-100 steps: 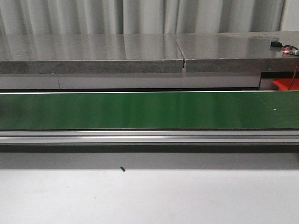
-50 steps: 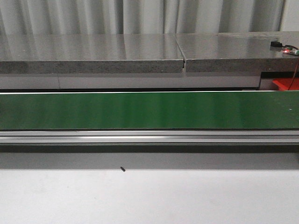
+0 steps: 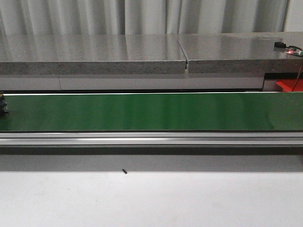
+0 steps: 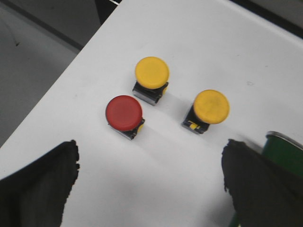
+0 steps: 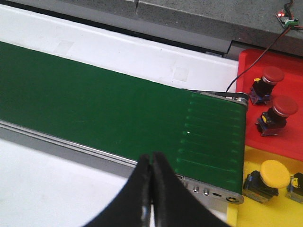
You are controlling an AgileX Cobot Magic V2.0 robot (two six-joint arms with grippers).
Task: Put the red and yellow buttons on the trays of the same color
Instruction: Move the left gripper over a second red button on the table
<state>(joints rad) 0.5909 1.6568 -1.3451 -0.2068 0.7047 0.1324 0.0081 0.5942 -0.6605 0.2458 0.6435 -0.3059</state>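
Observation:
In the left wrist view, one red button (image 4: 124, 112) and two yellow buttons (image 4: 152, 72) (image 4: 211, 106) stand upright on a white surface. My left gripper (image 4: 150, 184) hangs open above that surface, short of the buttons, and holds nothing. The right wrist view shows my right gripper (image 5: 152, 158) shut and empty, over the near rail of the green belt (image 5: 118, 109). Past the belt's end, the red tray (image 5: 284, 137) holds two red buttons (image 5: 267, 80) (image 5: 277, 111). The yellow tray (image 5: 279, 213) holds a yellow button (image 5: 270, 177) and another one cut off by the edge (image 5: 297, 184).
The green conveyor belt (image 3: 151, 111) spans the front view, with a grey stone counter (image 3: 94, 52) behind it and a white table (image 3: 151, 198) in front. A small dark object (image 3: 3, 103) sits at the belt's far left edge. The belt's end roller (image 4: 284, 151) is next to my right gripper.
A small dark object has appeared at the far left edge of the belt in the front view. Nothing else there has moved.

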